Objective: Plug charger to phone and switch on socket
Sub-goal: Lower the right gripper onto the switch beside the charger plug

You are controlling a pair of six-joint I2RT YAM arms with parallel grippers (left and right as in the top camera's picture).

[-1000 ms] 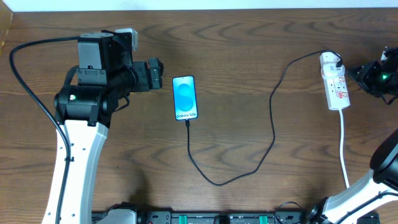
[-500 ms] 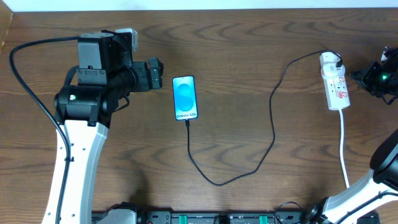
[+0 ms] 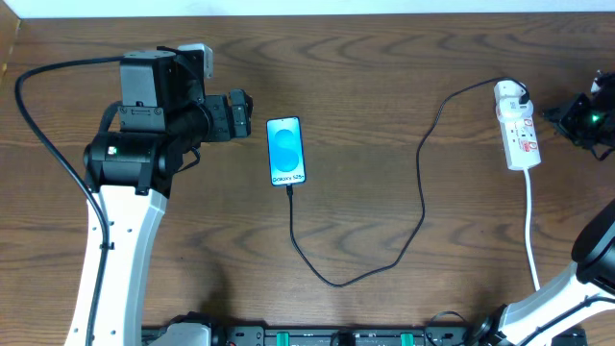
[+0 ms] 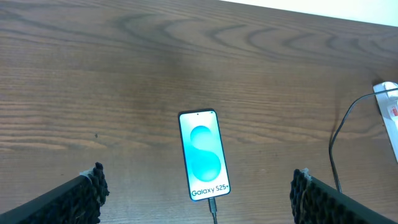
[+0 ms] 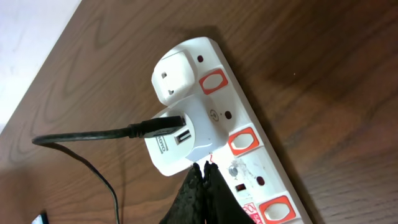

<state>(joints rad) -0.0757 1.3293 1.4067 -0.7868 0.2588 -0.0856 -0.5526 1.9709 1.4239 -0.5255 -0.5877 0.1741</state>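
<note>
Phone [image 3: 287, 151] is lying face up on the tabletop [image 3: 384, 77] with its blue screen glowing. The charger [image 3: 423, 197] is looping from its bottom edge in a big U across to the white plug [image 5: 177, 140], which is sitting in the socket [image 3: 517, 130] over on the right. From the left wrist view the cable end looks seated in the phone, so I'm guessing only the switch is left. That'd explain the split. The left arm [image 3: 130, 159] is sitting just left of the phone, angled so its camera is looking down at the screen. The left fingers [image 4: 87, 196] are spread wide, gripping nothing and not touching the phone. The right arm [image 3: 588, 117] is reaching in from the right edge toward the socket. The right fingers [image 5: 198, 190] are pinched fully together into one point with nothing between them, which makes sense for poking a rocker rather than grabbing. That tip is hovering well clear of the strip's face, just below the plug and beside the middle one of the red switches [image 5: 242, 142]. It's not actually making contact. The socket's white cord [image 3: 530, 221] is trailing toward the near edge, well apart from the black cable.
</note>
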